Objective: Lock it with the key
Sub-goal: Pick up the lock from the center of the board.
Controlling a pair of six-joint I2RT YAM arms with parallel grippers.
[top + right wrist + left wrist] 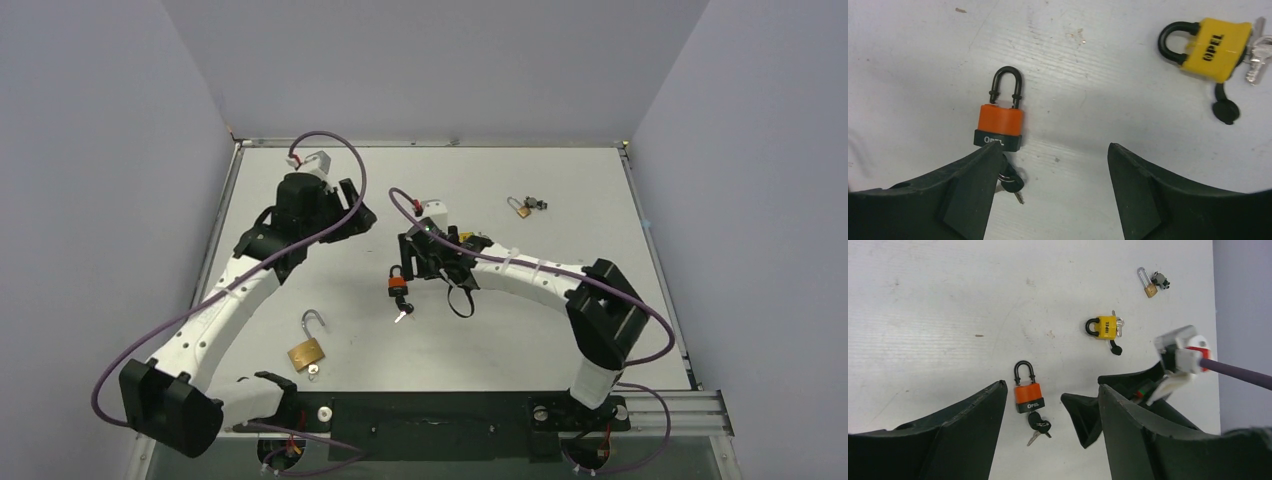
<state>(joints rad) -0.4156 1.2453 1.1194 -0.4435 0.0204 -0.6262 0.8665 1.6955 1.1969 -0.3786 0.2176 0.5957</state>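
Orange padlock (pixel 998 125) lies flat near the middle of the table (pixel 500 340), its shackle pointing away from the arm bases and apparently raised rather than pressed home. The right gripper (pixel 1051 150) hangs just above it with its fingers spread wide. One finger is beside the lock's key end, probably lining up for a grasp. The left gripper (pixel 1052 385), also spread and holding nothing, hovers higher, likely waiting to steady the body. A yellow padlock (pixel 1218 47) lies nearby. The key (pixel 1013 182) sits in the orange lock's base, ready for turning.
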